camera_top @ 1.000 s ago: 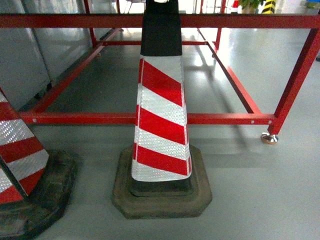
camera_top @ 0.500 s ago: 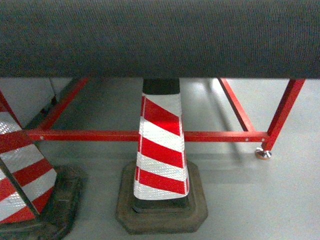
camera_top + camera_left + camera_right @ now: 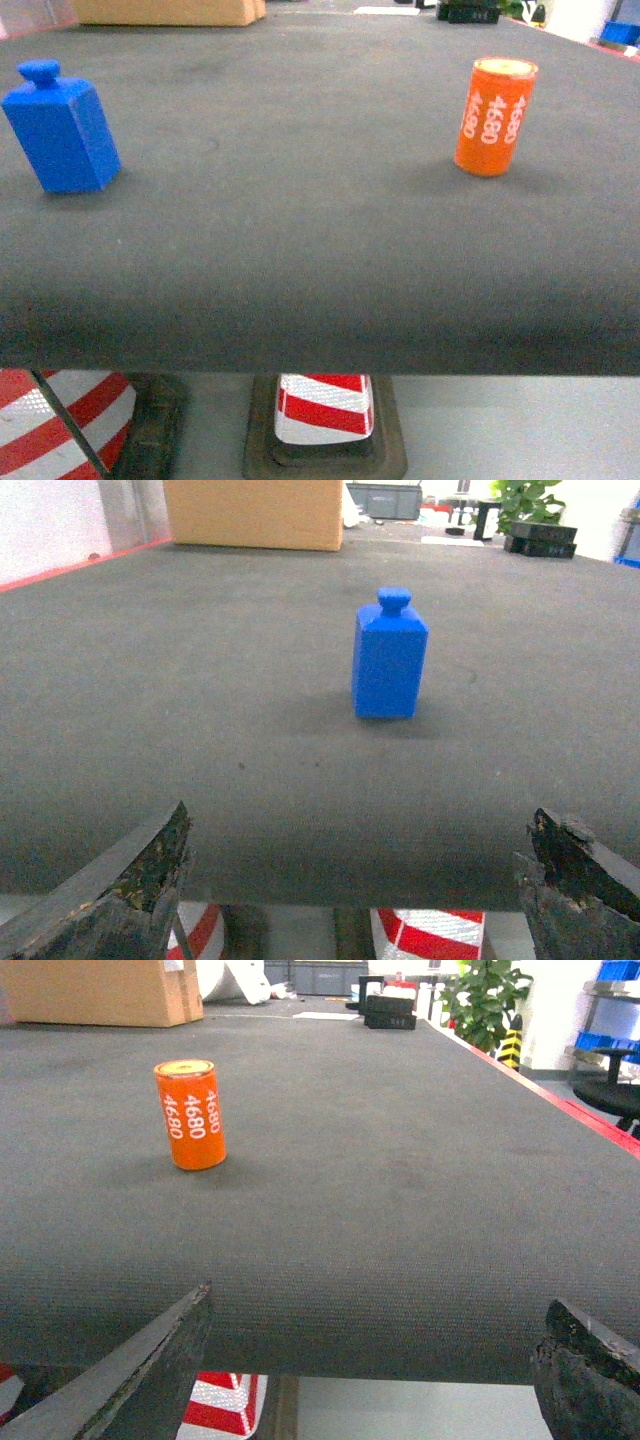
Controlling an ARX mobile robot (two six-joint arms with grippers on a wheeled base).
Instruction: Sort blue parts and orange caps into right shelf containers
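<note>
A blue part (image 3: 62, 128), a square block with a round knob on top, stands upright on the left of the dark table (image 3: 300, 220). An orange cap (image 3: 494, 115), a cylinder printed 4680, stands upright on the right. Neither gripper shows in the head view. In the left wrist view my left gripper (image 3: 360, 820) is open and empty at the table's front edge, with the blue part (image 3: 390, 657) ahead of it. My right gripper (image 3: 380, 1300) is open and empty too; the orange cap (image 3: 190, 1114) stands ahead to its left. Bits of bright blue plastic (image 3: 615, 1042) show far right, too little to identify as the containers.
A cardboard box (image 3: 160, 10) sits at the table's far left end. Red and white traffic cones (image 3: 322, 405) stand on the floor under the front edge. A potted plant (image 3: 485, 1000) lies beyond the far end, and a black case sits on the table at that end. The table's right side has a red edge (image 3: 600, 1125).
The head view has risen from a low view of the red table frame to above the tabletop. The cones are now mostly hidden under the table, and the blue part and orange cap have come into sight.
</note>
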